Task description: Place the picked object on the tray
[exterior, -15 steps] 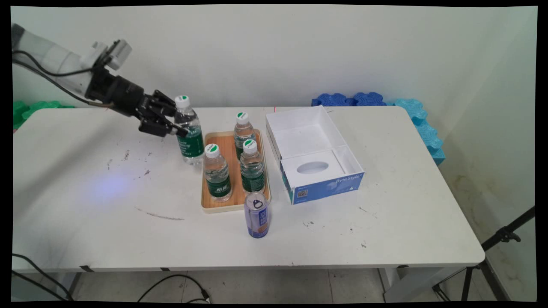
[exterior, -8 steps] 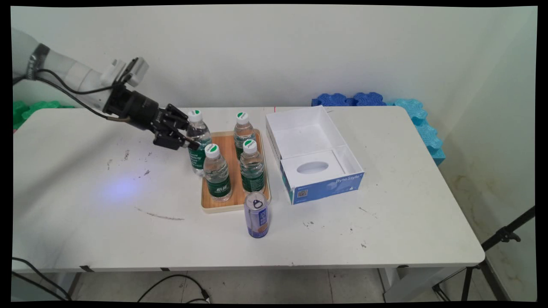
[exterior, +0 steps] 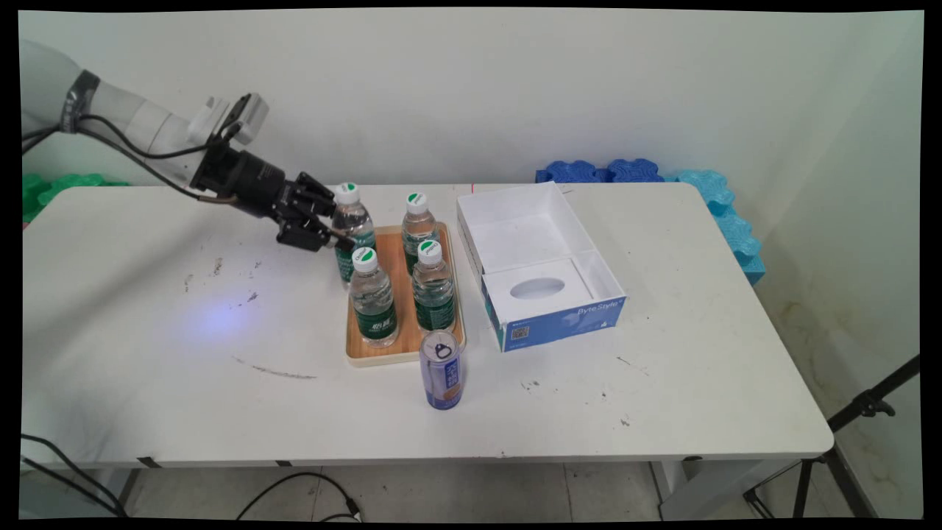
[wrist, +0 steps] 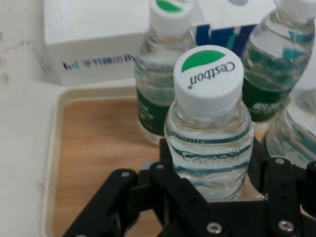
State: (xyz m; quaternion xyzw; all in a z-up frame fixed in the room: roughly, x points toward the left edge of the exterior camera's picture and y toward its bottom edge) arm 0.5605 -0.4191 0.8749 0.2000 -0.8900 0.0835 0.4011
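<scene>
2 black fingers (wrist: 258,163) — ribbed clear plastic bottle (wrist: 210,140)

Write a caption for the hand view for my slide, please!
The gripper holds a Cestbon bottle above a wooden tray with three more bottles.

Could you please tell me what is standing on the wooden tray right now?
Three water bottles stand on the wooden tray. The gripper holds a fourth bottle at its rear left corner; its base is hidden.

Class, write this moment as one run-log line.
gripper: shut on bottle | bottle: upright, over tray far-left corner | tray: three bottles | nearby: can, open box
</scene>
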